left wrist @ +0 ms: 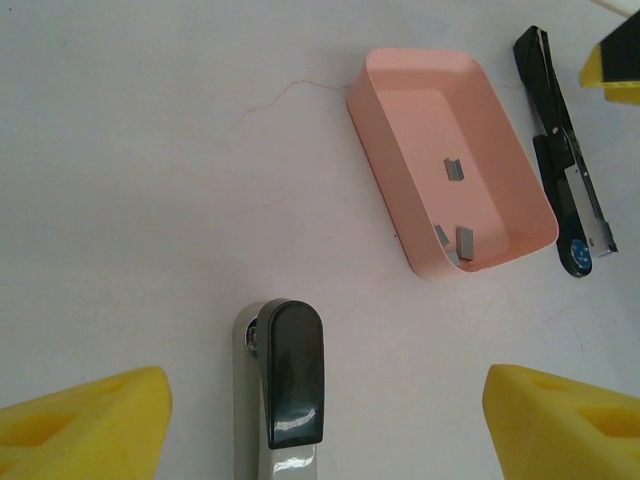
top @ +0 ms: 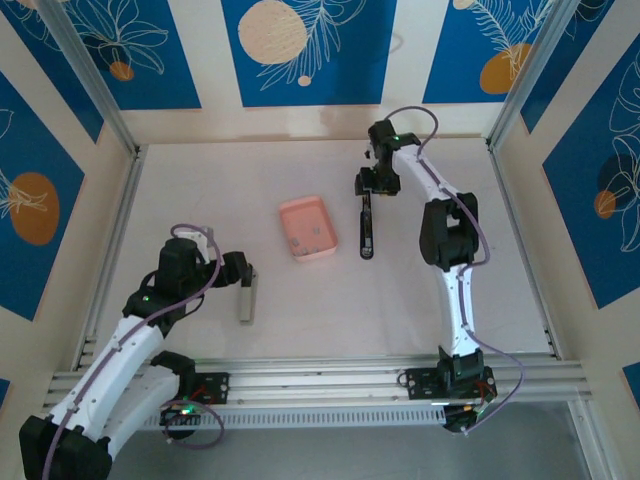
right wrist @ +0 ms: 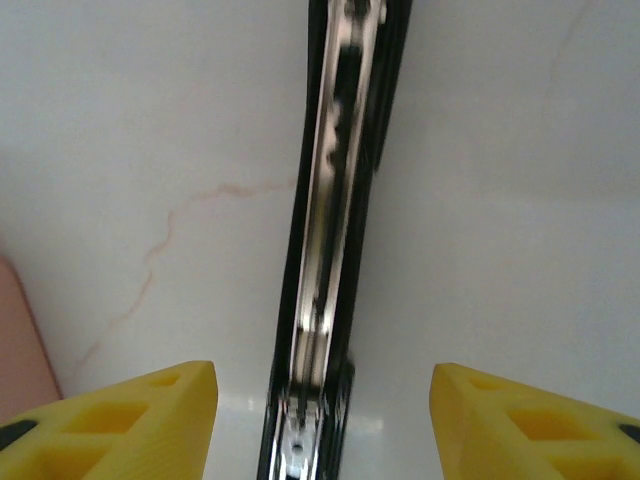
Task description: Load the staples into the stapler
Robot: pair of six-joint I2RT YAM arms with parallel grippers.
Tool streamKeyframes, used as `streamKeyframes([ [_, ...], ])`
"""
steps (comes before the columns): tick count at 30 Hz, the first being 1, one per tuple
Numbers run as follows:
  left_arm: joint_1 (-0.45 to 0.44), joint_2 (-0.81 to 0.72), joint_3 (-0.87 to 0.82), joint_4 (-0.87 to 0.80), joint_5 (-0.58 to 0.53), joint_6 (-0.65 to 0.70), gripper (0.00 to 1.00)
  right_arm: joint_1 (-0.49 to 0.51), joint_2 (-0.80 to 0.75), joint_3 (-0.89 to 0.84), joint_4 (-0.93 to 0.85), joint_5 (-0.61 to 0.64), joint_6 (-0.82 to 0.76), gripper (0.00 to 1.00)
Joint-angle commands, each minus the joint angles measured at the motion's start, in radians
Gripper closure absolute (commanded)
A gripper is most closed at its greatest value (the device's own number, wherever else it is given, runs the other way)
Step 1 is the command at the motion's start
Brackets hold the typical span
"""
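Left pincer (left wrist: 325, 410) and right pincer (right wrist: 322, 395) agape

Overhead camera spans the table (top: 400, 290); both wrist cameras face the black stapler (right wrist: 335, 200), right closest.

Pink tray (left wrist: 430, 115), silvery-grey staples (left wrist: 454, 168), black stapler (left wrist: 548, 100) (silver channel inside), white table (left wrist: 150, 150) faintly brown-veined.

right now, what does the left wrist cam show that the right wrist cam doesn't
Left wrist, not right wrist: four staples lying in the pink tray, and a grey stapler between the left gripper's open fingers.
Right wrist, not left wrist: the black stapler's shiny metal channel up close, between the right gripper's open fingers.
Shared: the black stapler, the pink tray (just an edge in the right wrist view) and the white table.
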Motion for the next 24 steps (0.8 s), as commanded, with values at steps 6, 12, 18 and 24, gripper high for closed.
streamKeyframes([
  [6, 0.013, 0.013, 0.012, 0.037, -0.031, 0.031, 0.19, 0.002, 0.155, 0.195, -0.03, -0.019, -0.056, 0.44],
  [12, 0.014, 0.033, 0.051, 0.012, -0.037, 0.07, 0.19, 0.006, 0.218, 0.239, 0.003, -0.039, -0.067, 0.5],
  [18, 0.013, 0.032, 0.077, -0.024, -0.037, 0.077, 0.19, 0.015, 0.252, 0.242, 0.028, -0.043, -0.093, 0.59],
  [24, 0.013, 0.018, 0.087, -0.043, -0.041, 0.084, 0.19, 0.019, 0.245, 0.233, 0.037, -0.024, -0.116, 0.76],
])
